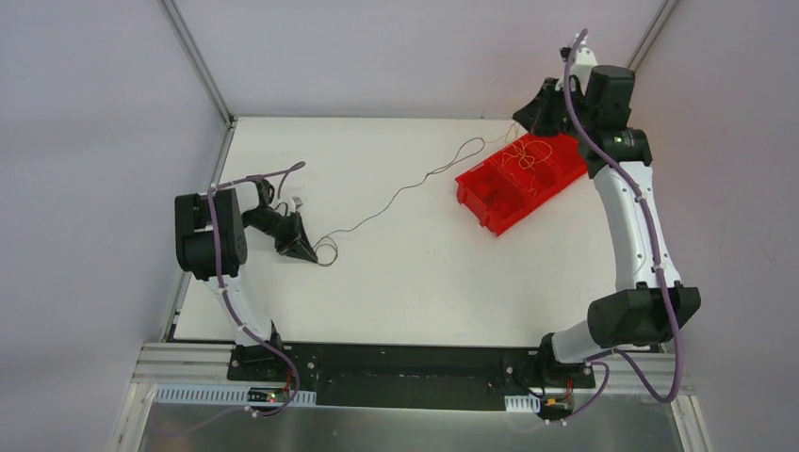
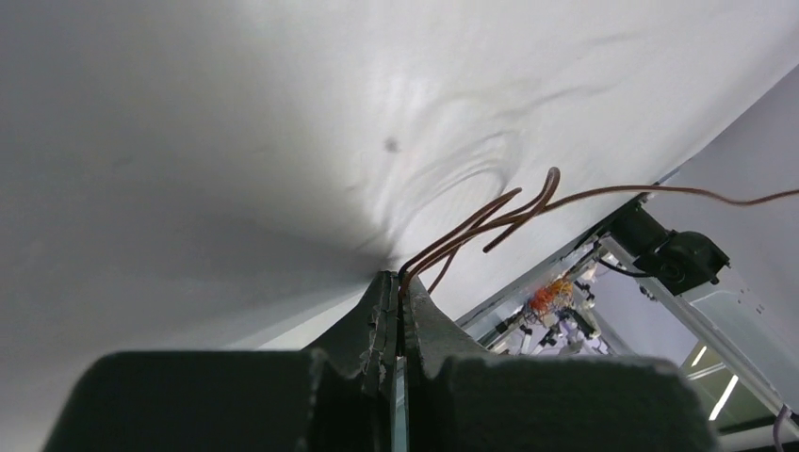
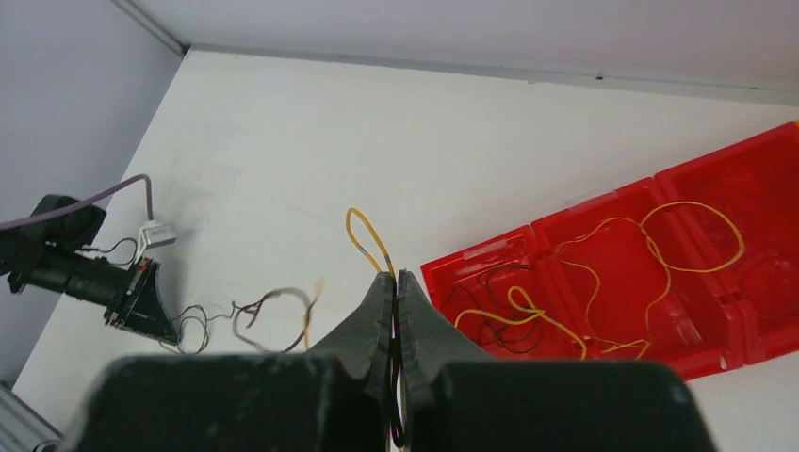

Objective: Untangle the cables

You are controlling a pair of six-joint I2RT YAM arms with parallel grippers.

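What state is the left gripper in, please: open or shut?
Shut on a cable: the left gripper has its jaws together, the thin brown cable pinched between them.

Left arm point(image 1: 236, 306) and right arm point(image 1: 627, 212) in white shells, black boxy joints, purple cables point(image 1: 648, 231) strapped alongside, right gripper point(image 3: 397, 276) matte black wedges.

Cable point(image 2: 650, 187), far end past left wrist view's edge.
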